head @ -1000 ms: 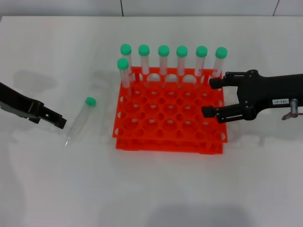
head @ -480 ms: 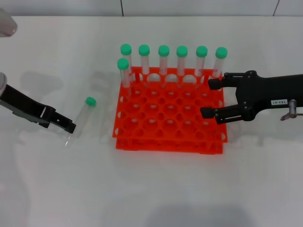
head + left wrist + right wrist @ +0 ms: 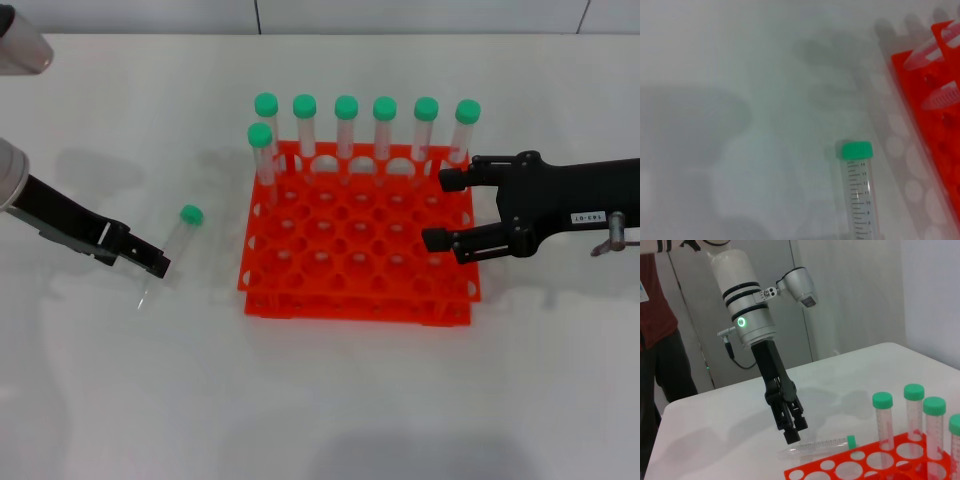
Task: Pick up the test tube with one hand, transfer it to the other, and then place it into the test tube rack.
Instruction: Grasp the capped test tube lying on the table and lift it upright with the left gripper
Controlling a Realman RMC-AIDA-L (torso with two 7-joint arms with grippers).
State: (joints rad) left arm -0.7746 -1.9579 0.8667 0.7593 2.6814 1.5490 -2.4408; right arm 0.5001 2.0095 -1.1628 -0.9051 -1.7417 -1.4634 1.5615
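A lab: capped tubes (image 3: pixel 346 125) in an orange rack (image 3: pixel 357 262) on a white bench (image 3: pixel 320 400).

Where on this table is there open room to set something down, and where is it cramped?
The table is bare along the near edge in front of the orange rack, and behind its row of standing tubes. It is cramped left of the rack, where the left gripper hangs over the lying tube, and at the rack's right side, where the open right gripper sits.

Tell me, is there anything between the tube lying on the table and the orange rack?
No, only bare white table. In the head view, nothing sits between the lying test tube and the test tube rack.
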